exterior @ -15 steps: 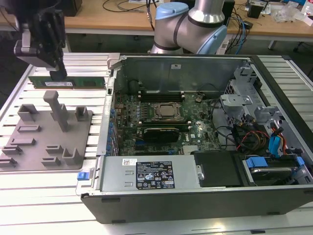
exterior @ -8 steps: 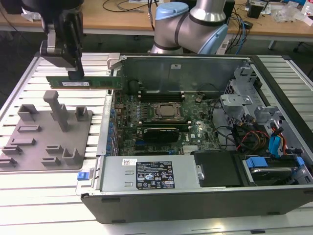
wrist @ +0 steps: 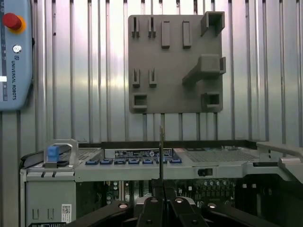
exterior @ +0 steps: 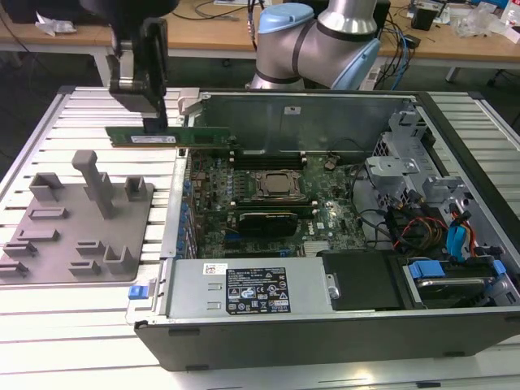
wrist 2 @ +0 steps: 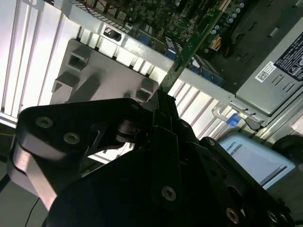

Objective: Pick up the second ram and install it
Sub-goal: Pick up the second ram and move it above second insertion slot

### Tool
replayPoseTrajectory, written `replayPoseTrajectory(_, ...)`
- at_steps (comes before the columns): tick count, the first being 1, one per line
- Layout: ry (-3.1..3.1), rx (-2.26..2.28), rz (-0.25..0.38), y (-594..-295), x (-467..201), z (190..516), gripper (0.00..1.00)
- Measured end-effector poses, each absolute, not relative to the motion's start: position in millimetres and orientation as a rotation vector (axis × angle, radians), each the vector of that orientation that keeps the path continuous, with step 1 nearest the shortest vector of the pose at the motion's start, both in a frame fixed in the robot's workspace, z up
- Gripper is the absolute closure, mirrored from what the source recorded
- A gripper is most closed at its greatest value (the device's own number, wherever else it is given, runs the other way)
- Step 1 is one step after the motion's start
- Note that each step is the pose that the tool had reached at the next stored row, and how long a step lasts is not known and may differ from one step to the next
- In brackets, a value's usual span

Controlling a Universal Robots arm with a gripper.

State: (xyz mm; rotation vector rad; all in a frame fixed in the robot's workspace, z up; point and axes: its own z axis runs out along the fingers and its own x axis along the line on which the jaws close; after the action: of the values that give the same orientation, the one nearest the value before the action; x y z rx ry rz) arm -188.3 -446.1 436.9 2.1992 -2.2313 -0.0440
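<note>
Carry step. Gripper fingers are clamped on the ram, off-centre. The stick is level and in the air, over the case wall on the exterior view's left, between fixture and board. Not yet seated. Judgement: install calls for its edge lined up over 1 slot beside the socket, then a square downward press.

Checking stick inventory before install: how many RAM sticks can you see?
1. The RAM stick is clamped in the gripper, held level over the open computer case's wall on the exterior view's left. Others may sit in the memory slots; I cannot tell.
</note>
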Motion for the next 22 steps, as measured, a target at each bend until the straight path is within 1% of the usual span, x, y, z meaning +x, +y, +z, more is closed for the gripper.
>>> replayPoseTrajectory(4,-2.226,2.202,-0.047,-446,-159,435,0.91)
replayPoseTrajectory(12,-2.209,2.188,-0.079,-443,-94,423,0.91)
replayPoseTrajectory(22,-2.2,2.19,-0.086,-441,-59,419,0.91)
